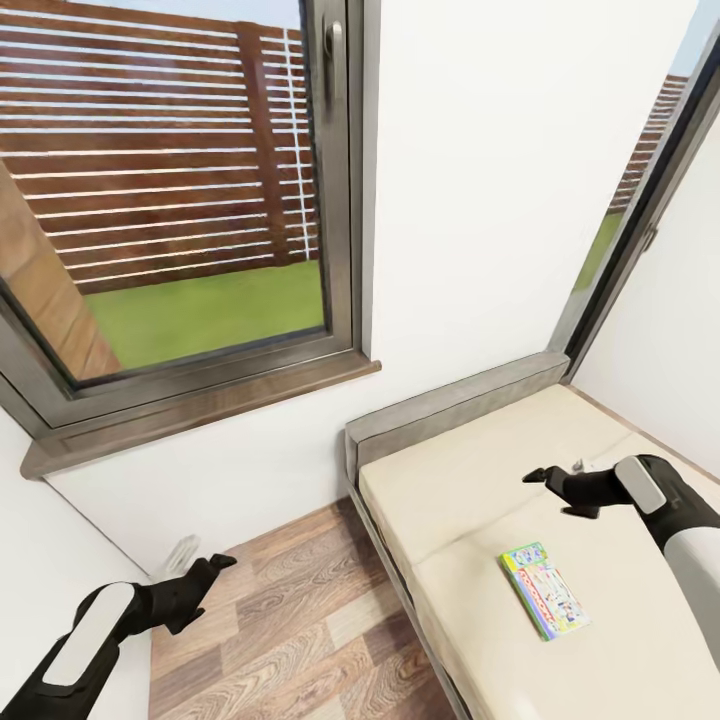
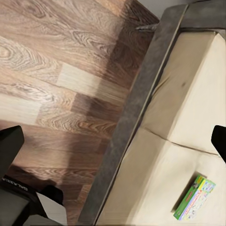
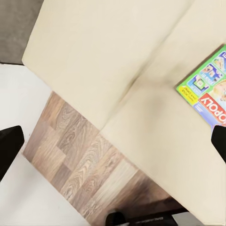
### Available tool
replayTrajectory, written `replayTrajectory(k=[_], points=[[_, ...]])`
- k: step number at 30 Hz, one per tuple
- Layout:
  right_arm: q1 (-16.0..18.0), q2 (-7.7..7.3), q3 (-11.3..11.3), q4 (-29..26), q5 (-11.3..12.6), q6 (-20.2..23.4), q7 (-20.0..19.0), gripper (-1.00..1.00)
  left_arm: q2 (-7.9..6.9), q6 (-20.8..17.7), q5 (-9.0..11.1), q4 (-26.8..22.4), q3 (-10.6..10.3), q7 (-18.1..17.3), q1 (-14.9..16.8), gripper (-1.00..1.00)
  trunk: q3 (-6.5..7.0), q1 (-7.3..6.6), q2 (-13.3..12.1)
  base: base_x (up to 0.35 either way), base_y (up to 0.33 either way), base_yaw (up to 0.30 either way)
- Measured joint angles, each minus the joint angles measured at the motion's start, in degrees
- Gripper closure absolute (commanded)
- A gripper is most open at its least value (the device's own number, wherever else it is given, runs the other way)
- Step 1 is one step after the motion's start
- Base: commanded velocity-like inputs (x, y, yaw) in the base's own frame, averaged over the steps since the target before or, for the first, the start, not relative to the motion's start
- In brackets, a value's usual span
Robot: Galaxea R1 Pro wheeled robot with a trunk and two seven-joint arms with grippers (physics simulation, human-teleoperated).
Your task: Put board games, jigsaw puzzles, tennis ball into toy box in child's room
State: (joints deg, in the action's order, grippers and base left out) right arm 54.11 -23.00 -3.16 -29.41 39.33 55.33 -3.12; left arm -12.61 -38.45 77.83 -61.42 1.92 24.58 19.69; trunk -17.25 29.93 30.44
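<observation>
Lying flat: board game (image 1: 545,590) | beige bed (image 1: 470,500) | wood-plank floor (image 1: 290,620)

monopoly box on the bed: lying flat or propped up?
Lying flat. The Monopoly box rests printed face up on the beige mattress, nothing under or against it; the right gripper hovers apart, jaws open.

White walls (image 1: 500,200), wood-plank floor (image 1: 290,620), windows (image 1: 180,200)
</observation>
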Motion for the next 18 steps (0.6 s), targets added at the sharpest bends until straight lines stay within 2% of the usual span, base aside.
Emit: replayTrajectory(k=[4,6,7,9,10,12,18], points=[[-0.15,-0.29,0.03,0.04,0.1,1.61,-2.53,-1.0,0.04,-0.03,0.19,-0.01,-0.93,-0.08,0.1,-1.0,-0.72,0.88,1.61,0.0,0.0,0.0],[-0.28,-0.99,0.09,0.08,0.01,3.52,-6.1,-1.0,0.1,-0.06,0.34,-0.03,-1.68,-0.11,0.2,-1.0,-1.08,1.32,2.41,0.0,0.0,0.0],[-0.28,-1.0,0.09,0.08,0.0,3.55,-6.16,-1.0,0.1,-0.07,0.33,-0.03,-1.69,-0.12,0.2,-1.0,-1.26,1.54,2.82,0.0,0.0,0.0],[-0.39,-2.05,0.15,0.1,-0.08,4.4,-9.85,-1.0,0.16,-0.12,0.45,-0.06,-2.21,-0.14,0.27,-1.0,-1.62,1.98,3.62,0.0,0.0,0.0],[-0.39,-2.06,0.15,0.1,-0.07,4.4,-9.91,-1.0,0.16,-0.13,0.44,-0.06,-2.22,-0.14,0.27,-1.0,-1.8,2.2,4.02,0.0,0.0,0.0],[-0.48,-3.06,0.18,0.12,-0.18,4.41,-12.93,-1.0,0.2,-0.16,0.53,-0.05,-2.56,-0.15,0.33,-1.0,-2.16,2.64,4.83,0.0,0.0,0.0],[-0.57,-4.37,0.22,0.13,-0.65,4.41,-16.3,-1.0,0.24,-0.19,0.64,-0.07,-2.97,-0.17,0.41,-1.0,-3.25,3.96,7.24,0.0,0.0,0.0]])
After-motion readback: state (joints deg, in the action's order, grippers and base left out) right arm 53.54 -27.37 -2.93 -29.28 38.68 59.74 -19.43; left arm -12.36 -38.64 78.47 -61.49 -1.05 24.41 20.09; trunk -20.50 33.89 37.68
